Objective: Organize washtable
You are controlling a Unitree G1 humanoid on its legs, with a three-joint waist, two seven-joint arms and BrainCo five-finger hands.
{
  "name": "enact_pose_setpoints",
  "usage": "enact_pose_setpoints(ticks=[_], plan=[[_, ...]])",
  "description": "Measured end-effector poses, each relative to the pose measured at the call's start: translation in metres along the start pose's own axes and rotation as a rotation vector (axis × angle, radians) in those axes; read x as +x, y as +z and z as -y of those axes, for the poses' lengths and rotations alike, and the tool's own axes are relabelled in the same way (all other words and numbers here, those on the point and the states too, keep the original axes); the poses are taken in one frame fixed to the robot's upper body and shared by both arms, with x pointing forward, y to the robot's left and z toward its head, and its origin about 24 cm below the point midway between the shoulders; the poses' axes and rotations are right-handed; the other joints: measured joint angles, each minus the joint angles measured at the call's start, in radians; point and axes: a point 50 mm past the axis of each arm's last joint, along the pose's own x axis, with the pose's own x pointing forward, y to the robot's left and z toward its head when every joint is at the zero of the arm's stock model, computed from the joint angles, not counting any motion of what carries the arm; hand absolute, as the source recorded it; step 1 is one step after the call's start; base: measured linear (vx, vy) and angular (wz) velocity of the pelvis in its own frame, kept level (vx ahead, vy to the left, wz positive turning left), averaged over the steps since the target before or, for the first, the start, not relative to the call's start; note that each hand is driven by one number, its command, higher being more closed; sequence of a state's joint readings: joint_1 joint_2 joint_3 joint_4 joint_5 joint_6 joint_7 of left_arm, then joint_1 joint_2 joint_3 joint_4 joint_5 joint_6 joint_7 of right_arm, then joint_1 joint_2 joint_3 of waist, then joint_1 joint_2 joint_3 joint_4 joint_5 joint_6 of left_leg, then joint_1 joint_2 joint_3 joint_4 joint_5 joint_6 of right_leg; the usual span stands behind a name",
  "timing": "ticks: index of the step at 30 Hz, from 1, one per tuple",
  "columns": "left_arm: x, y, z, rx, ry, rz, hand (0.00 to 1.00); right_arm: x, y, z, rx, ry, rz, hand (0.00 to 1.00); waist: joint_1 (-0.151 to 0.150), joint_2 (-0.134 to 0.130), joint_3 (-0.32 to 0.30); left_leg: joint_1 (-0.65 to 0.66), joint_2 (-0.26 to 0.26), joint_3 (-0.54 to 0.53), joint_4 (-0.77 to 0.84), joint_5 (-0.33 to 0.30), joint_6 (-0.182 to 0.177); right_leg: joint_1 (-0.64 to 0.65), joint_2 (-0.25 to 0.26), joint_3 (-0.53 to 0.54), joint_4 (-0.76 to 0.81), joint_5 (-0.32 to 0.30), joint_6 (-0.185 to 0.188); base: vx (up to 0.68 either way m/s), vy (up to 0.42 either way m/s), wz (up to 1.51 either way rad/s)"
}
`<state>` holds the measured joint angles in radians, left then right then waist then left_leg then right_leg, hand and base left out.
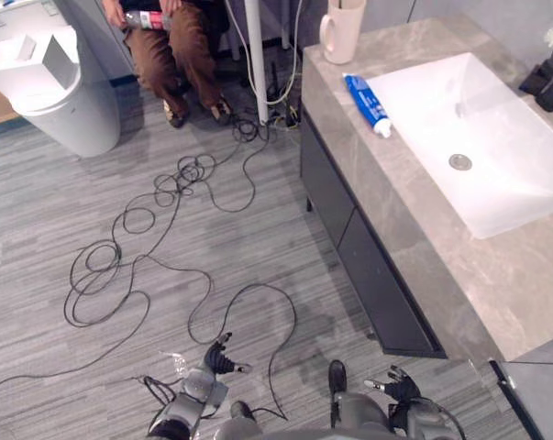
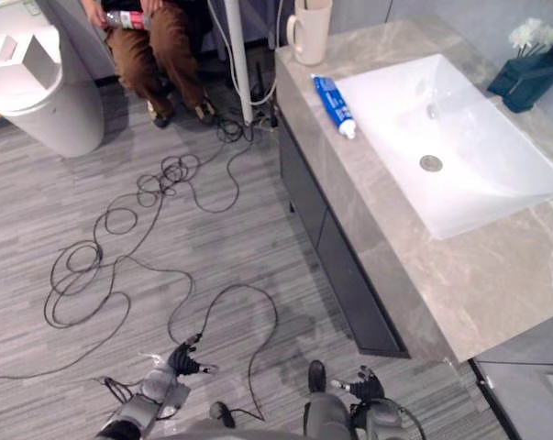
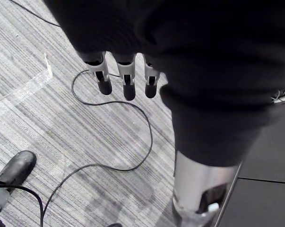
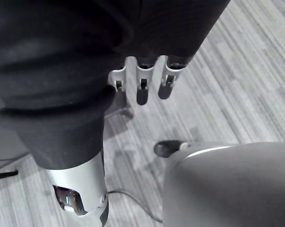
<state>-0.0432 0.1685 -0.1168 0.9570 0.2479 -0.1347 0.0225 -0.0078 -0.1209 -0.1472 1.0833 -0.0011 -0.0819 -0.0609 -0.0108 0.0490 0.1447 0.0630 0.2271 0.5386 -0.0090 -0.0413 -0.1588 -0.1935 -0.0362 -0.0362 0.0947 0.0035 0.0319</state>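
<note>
The washtable's grey stone counter (image 1: 414,229) runs along the right, with a white basin (image 1: 478,137) set in it. A blue toothpaste tube (image 1: 366,101) lies on the counter by the basin's left rim. A beige mug (image 1: 342,32) stands at the far end, and a dark vase with white flowers sits past the basin. My left hand (image 1: 214,365) hangs low over the floor, its fingers (image 3: 128,80) straight and empty. My right hand (image 1: 400,387) hangs low beside the cabinet, its fingers (image 4: 142,85) also straight and empty. Both hands are far from the counter.
Dark drawer fronts (image 1: 349,229) close off the space under the counter. A white toilet (image 1: 51,92) stands at the far left. A person in brown trousers (image 1: 180,41) sits at the back holding a bottle, next to a white pole (image 1: 255,55).
</note>
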Motion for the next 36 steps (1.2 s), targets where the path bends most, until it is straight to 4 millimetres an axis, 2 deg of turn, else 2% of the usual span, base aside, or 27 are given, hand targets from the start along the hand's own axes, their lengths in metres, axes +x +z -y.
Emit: enact_pose_setpoints(ticks=[6,7,13,19,24,26,36], plan=[[-0.005,-0.013,0.005,-0.007,-0.014,-0.041,0.00,-0.002,-0.008,0.001,-0.003,-0.002,-0.024,0.00,0.001,0.001,-0.026,0.021,-0.007,0.002,-0.025,0.001,-0.002,0.039,0.002,0.003,-0.070,0.037,0.008,-0.01,0.000,-0.02],[-0.008,-0.021,0.009,-0.013,-0.024,-0.067,0.00,-0.005,-0.018,0.000,-0.008,0.000,-0.046,0.00,0.024,-0.007,-0.059,0.035,-0.017,-0.016,-0.043,0.001,-0.002,0.110,-0.003,-0.021,-0.190,0.093,0.011,0.00,0.000,0.00],[-0.008,-0.021,0.012,-0.016,-0.029,-0.068,0.00,-0.005,-0.018,0.000,-0.011,0.001,-0.046,0.00,0.023,-0.007,-0.059,0.035,-0.018,-0.017,-0.043,0.001,-0.002,0.110,-0.005,-0.021,-0.190,0.094,0.011,0.00,0.000,0.00],[-0.006,-0.017,0.036,-0.049,-0.088,-0.083,0.00,-0.006,-0.022,-0.002,-0.036,0.012,-0.064,0.00,0.020,-0.009,-0.061,0.039,-0.036,-0.070,-0.043,0.001,-0.001,0.132,-0.028,-0.044,-0.192,0.098,0.019,-0.02,0.000,0.13],[-0.009,-0.022,0.047,-0.074,-0.106,-0.115,0.00,-0.006,-0.022,-0.010,-0.082,0.058,-0.063,0.00,0.021,-0.021,-0.066,0.035,-0.053,-0.109,-0.017,-0.008,0.013,0.140,-0.050,-0.050,-0.193,0.108,0.034,-0.07,0.005,0.10],[-0.009,-0.024,0.048,-0.082,-0.100,-0.127,0.00,-0.006,-0.021,-0.011,-0.082,0.061,-0.063,0.00,0.020,-0.020,-0.066,0.031,-0.057,-0.129,-0.009,-0.014,0.022,0.142,-0.055,-0.052,-0.193,0.112,0.040,-0.11,0.000,0.07],[-0.010,-0.026,0.050,-0.083,-0.106,-0.140,0.00,-0.006,-0.023,-0.012,-0.081,0.062,-0.071,0.00,0.017,-0.029,-0.072,0.016,-0.070,-0.179,0.001,-0.015,0.024,0.145,-0.073,-0.072,-0.197,0.119,0.052,-0.07,-0.009,0.07]])
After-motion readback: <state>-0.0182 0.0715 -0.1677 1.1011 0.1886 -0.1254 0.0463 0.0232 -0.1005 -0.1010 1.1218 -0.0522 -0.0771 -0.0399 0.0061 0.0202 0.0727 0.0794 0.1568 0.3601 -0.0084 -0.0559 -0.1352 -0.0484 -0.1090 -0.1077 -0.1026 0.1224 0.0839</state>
